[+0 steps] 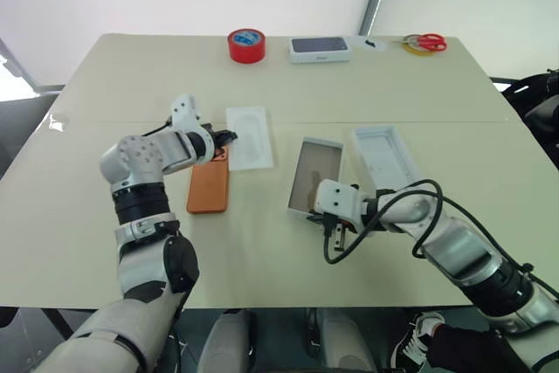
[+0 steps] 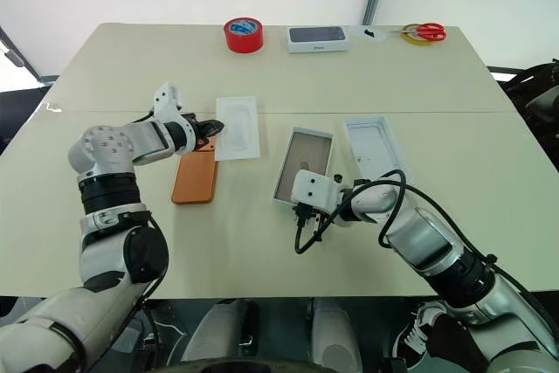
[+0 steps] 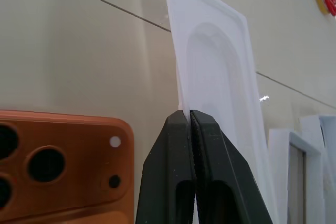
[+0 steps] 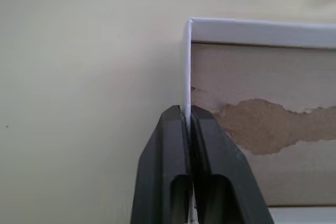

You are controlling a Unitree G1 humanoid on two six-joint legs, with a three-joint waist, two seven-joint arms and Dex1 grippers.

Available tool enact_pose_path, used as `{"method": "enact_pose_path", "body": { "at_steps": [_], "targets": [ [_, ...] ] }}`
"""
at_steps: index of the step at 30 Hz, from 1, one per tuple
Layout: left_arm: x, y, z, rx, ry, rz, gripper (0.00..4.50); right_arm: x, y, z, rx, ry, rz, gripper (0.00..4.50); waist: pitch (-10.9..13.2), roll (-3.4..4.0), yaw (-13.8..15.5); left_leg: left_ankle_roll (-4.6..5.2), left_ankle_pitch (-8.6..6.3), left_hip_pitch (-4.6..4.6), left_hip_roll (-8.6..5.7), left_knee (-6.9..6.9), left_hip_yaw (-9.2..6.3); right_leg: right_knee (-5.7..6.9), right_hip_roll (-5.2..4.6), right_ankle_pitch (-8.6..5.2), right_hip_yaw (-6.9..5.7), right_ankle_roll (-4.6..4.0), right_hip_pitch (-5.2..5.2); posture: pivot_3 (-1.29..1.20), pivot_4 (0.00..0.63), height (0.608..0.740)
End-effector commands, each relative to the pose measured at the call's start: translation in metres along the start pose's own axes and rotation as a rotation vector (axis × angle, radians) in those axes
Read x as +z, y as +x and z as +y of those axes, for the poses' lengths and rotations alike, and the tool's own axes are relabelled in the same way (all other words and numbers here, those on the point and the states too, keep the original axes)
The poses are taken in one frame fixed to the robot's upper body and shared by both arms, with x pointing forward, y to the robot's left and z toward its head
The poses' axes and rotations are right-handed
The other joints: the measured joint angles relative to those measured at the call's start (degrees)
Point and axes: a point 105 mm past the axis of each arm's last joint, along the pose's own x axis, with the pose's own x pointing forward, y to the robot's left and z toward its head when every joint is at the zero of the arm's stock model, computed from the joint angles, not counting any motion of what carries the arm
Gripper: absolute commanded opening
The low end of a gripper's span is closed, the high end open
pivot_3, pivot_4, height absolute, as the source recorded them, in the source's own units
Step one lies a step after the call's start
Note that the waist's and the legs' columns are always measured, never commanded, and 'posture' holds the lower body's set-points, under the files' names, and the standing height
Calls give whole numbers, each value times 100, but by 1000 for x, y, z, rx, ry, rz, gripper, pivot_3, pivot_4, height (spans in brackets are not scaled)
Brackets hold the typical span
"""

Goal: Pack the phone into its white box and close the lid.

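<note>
Closer, left end effector pinching insert edge

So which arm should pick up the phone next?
Left. The left gripper sits right beside the phone, though it is shut on the white insert. The right gripper is shut on the white box wall, steadying it.

Bright, even daylight; soft shadows, faint glare on the table.

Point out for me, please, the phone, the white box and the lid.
phone (image 1: 208,191), left eye view, middle of its orange back.
white box (image 1: 314,176), left eye view, its brownish inner floor.
lid (image 1: 387,155), left eye view, its plain white inside.
</note>
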Motion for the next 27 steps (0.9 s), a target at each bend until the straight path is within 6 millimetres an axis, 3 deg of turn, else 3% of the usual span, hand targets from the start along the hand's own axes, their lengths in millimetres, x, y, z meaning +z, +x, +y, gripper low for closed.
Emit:
{"method": "enact_pose_path", "body": {
  "at_steps": [1,5,9,12,16,21,27],
  "targets": [
    [24,-22,-5,-37,-9,-95,0,16,9,1,25,-73,-42,23,0,0,-23,-1,1,0,0,0,-1,0,3,0,0,0,0,0,150,736],
    [30,-38,0,-46,-32,-122,0,28,19,-3,38,-119,-67,23,0,0,-37,-10,6,0,1,-2,-3,3,4,0,-2,0,-2,0,150,736],
    [24,-46,-2,-45,10,-93,0,36,25,-8,54,-150,-80,23,0,0,-26,-17,9,0,0,-3,-4,6,3,0,-3,0,-2,0,150,736],
    [14,-47,-11,-69,53,-56,0,47,21,-14,55,-159,-123,964,0,0,-4,-18,9,0,0,-2,-5,5,-1,1,-2,-1,-1,0,150,736],
    [-3,-43,-25,-92,108,-1,0,49,0,-27,6,-154,-166,2905,0,-1,23,-20,10,-1,-1,-2,-6,5,-4,1,-3,-1,1,0,150,736],
    [-35,-28,-39,-87,201,96,0,35,-36,-46,-75,-117,-150,2905,0,-2,14,-19,9,0,-9,-3,-5,2,-9,1,-2,-1,3,0,150,736],
    [-60,-13,-53,-107,231,157,0,21,-50,-57,-149,-85,-119,2905,1,-2,-9,-18,9,2,-6,-3,-4,4,2,1,-2,-2,2,0,150,736]
  ]
}}
